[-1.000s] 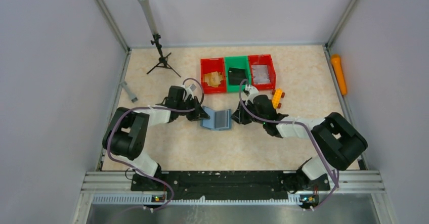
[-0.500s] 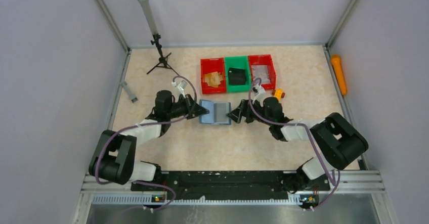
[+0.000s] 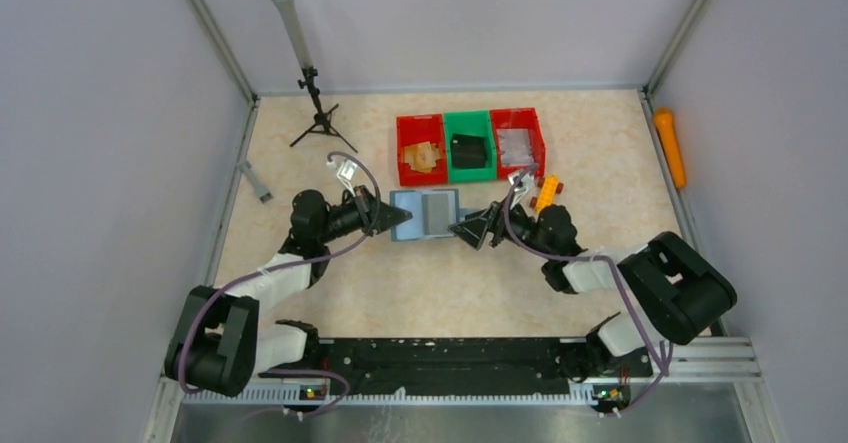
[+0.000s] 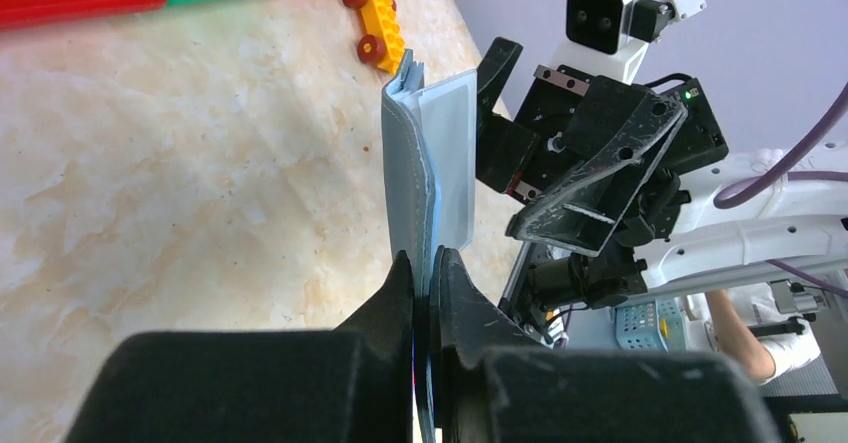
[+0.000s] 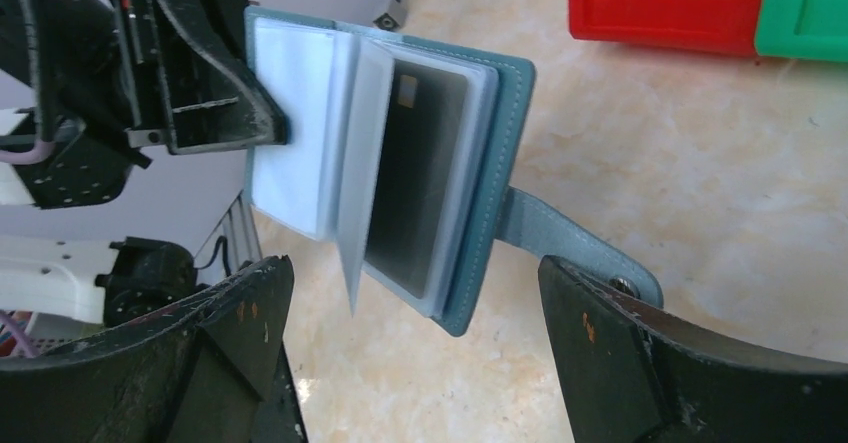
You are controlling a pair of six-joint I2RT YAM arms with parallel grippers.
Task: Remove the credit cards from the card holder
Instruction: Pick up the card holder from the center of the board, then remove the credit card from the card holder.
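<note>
Top view: the left end effector (image 3: pixel 392 221) is clamped on the left edge of the card holder (image 3: pixel 428 213), which lies spread open between the two arms over the desk (image 3: pixel 420 293). The right end effector (image 3: pixel 470 231) sits just beside the holder's right edge with its fingers apart. Beyond both stand three bins (image 3: pixel 468 146) in a row, red, green, red. A small orange toy block (image 3: pixel 545 193) lies just behind the right end effector.

Left wrist view: the two fingers are pressed together on the grey-blue cover (image 4: pixel 408 193), seen edge-on straight ahead. The toy block (image 4: pixel 380 21) lies beyond the holder.

Right wrist view: the fingers stand wide apart, and the open holder (image 5: pixel 495 153) hangs ahead between them. Clear sleeves fan out from its middle, and a dark card (image 5: pixel 420 178) shows inside one. The closing tab (image 5: pixel 570 248) reaches toward the right finger; whether they touch I cannot tell. The left end effector (image 5: pixel 262 121) grips the far edge.
</note>
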